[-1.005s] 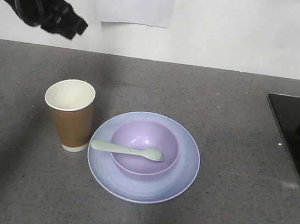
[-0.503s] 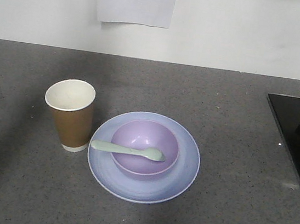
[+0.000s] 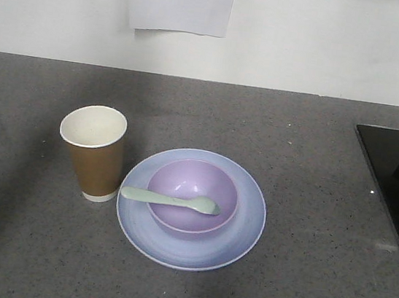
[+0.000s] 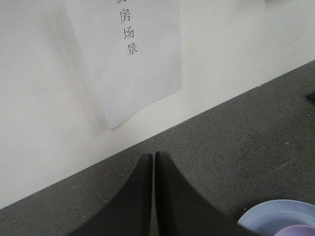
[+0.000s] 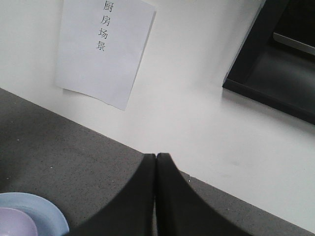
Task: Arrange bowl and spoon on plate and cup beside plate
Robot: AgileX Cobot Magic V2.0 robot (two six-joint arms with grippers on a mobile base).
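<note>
On the grey speckled worktop [image 3: 300, 280] in the front view, neither pincer shows; the small lavender plastic bowl [image 3: 193, 185] sits on the round pale blue plate [image 3: 245, 225], the short mint-green plastic spoon [image 3: 169, 200] lying crosswise over the bowl, handle toward the tall brown paper cup [image 3: 95, 151] just beside the plate. Left wrist view: the left pincer [image 4: 153, 158] is clenched empty, plate [image 4: 270, 216] lower right. Right wrist view: the right pincer [image 5: 156, 158] is clenched empty, plate [image 5: 47, 211] lower left.

Left pincer [image 4: 153, 162]: two matte black fingers [image 4: 133, 201], smooth, curved outward toward base, tapering to thin tips. Right pincer [image 5: 156, 160]: same build, black fingers [image 5: 179, 201], plain surfaces. Nothing else of either arm shows.
</note>
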